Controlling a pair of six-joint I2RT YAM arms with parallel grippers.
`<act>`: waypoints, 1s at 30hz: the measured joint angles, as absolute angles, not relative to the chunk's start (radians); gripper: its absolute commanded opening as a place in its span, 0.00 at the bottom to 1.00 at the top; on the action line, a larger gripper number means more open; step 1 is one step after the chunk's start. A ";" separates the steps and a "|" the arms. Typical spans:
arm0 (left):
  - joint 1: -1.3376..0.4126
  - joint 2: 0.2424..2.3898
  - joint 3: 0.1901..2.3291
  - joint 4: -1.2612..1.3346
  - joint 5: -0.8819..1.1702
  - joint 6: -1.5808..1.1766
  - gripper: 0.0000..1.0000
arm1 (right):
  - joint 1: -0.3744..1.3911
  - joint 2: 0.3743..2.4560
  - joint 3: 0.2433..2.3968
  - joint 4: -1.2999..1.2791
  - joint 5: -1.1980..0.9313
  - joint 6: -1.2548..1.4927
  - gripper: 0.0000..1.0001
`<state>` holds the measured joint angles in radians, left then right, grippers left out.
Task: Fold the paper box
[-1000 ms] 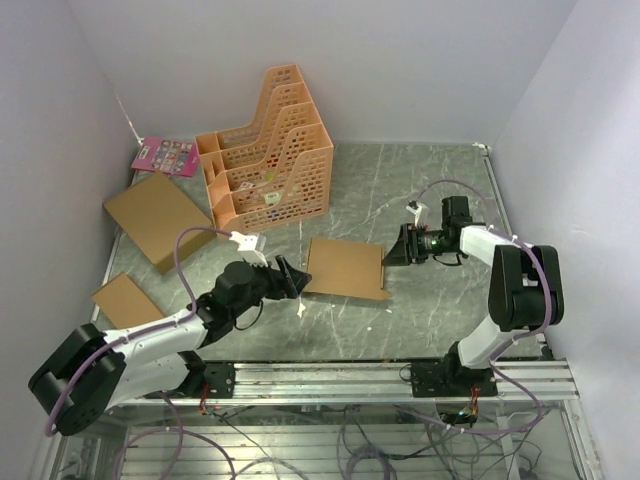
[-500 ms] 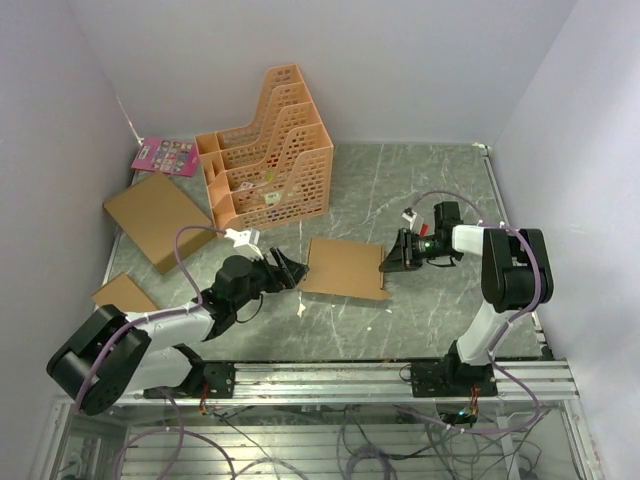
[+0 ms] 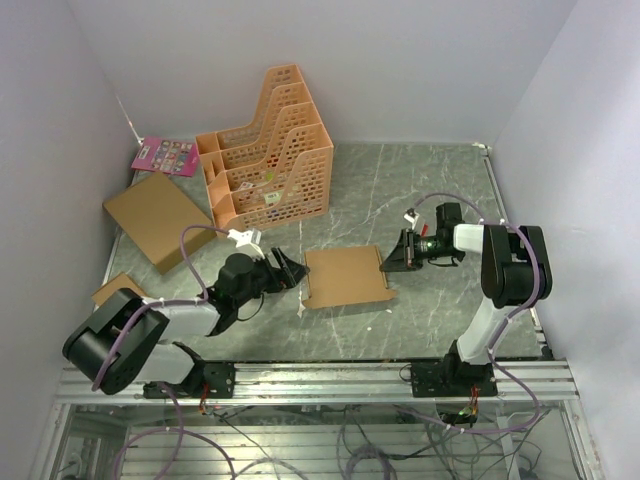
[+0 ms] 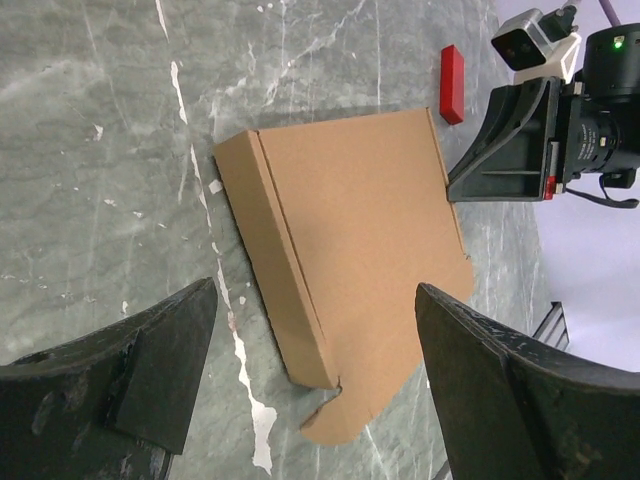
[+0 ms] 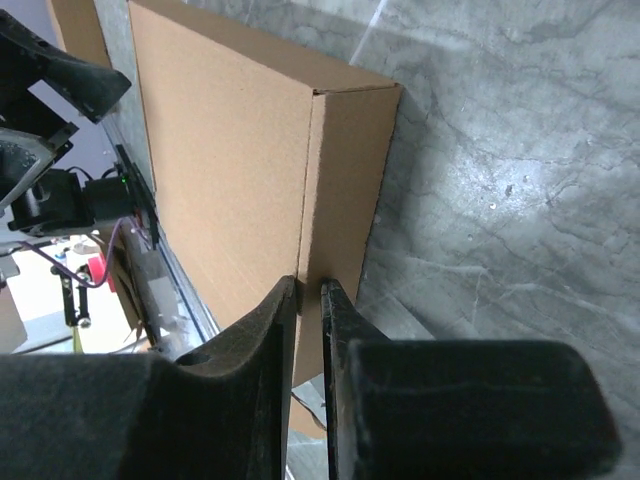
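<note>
Arm bases: both arms are bolted to a metal rail at the near edge of the table. The tabletop is smooth grey stone veined with white.

Left gripper: the left gripper lies low over the table just left of the box. Its black fingers are spread wide and touch nothing. They face the box's left side, probably ready to steady or lift that side.

Paper box: the paper box rests on the table between the two grippers, near the middle. It is plain matte brown cardboard, a shallow rectangle with sharp creases. A narrow wall is folded along its left edge, and a notched flap sticks out at its near corner. The broad panel lies almost flat, so the folding looks only partly done.

Right gripper: the right gripper meets the box's right edge. In its wrist view the fingers are drawn in to a thin slit, and the cardboard crease runs into that slit. It appears to be pinching the right edge wall, most likely to crease it or hold the box in place.

Red block: a small red piece lies on the table just beyond the box's far right corner.

Small cardboard: a smaller brown piece lies at the left edge, partly hidden by the left arm.

Large cardboard: a larger flat brown sheet lies farther back on the left, well apart from the work.

File rack: an orange plastic rack, perforated and stepped in tiers, stands behind the box.

Pink card: a pink printed card lies in the far left corner.
</note>
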<state>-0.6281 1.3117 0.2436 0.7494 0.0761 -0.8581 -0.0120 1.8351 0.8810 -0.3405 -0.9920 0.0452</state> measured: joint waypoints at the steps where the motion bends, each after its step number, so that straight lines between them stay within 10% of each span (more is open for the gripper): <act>1: -0.628 1.322 0.244 0.757 0.080 -0.863 0.91 | -0.014 1.837 0.881 -0.341 -0.996 0.045 0.12; 17: -0.626 1.686 0.241 1.166 0.181 -1.019 0.92 | -0.045 1.874 0.887 -0.350 -1.044 0.052 0.12; 30: -0.666 1.880 0.292 1.384 0.208 -1.123 0.53 | -0.047 1.883 0.897 -0.366 -1.048 0.046 0.13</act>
